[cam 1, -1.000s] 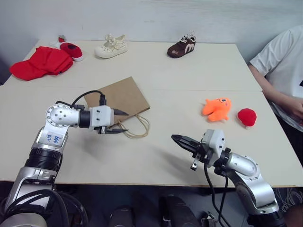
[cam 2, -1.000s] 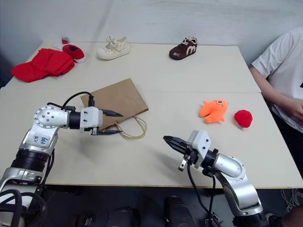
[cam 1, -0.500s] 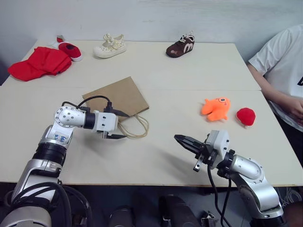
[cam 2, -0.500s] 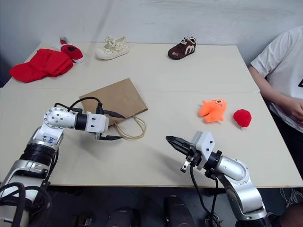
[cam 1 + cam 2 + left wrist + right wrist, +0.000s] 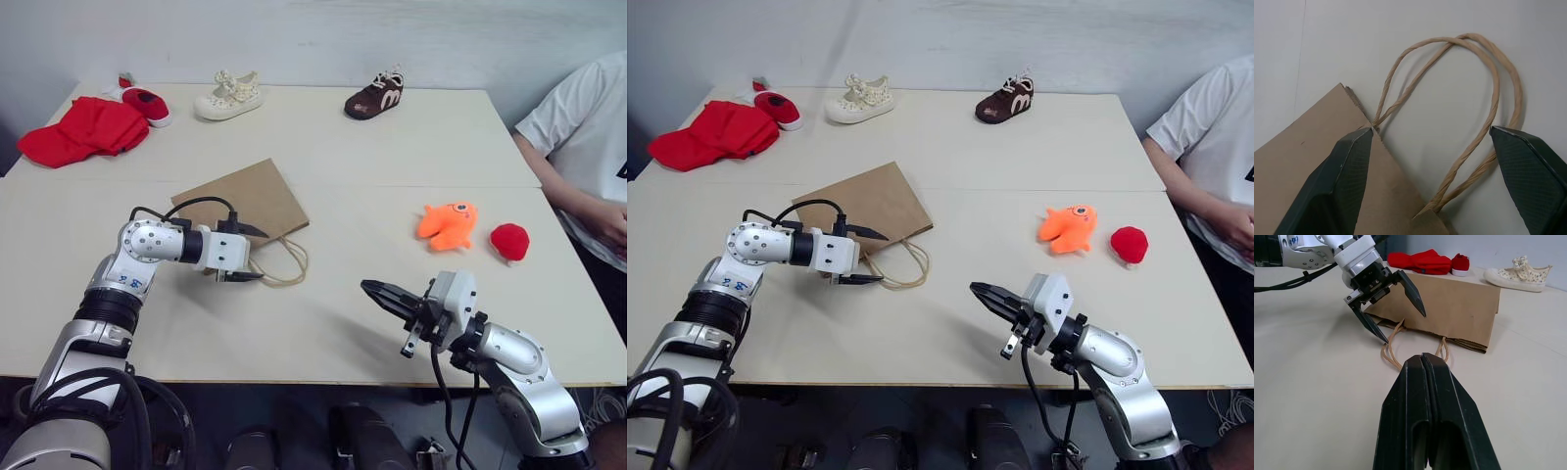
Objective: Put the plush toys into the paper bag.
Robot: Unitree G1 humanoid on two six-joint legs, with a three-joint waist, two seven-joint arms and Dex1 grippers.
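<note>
Brown paper bag (image 5: 242, 201) lies flat on table (image 5: 343, 147), cord handles (image 5: 284, 262) looped toward near edge. L gripper (image 5: 253, 254) spread wide at bag mouth, one finger over paper, other by handles, nothing held. R gripper (image 5: 377, 293) pinched shut, empty, well apart from bag. Orange fish toy (image 5: 448, 224) & red round toy (image 5: 509, 241) sit side by side further R, near person's arm (image 5: 578, 206). Red cloth (image 5: 83, 128), red shoe (image 5: 146, 104), cream shoe (image 5: 227, 96), brown shoe (image 5: 374, 96) along far edge.
</note>
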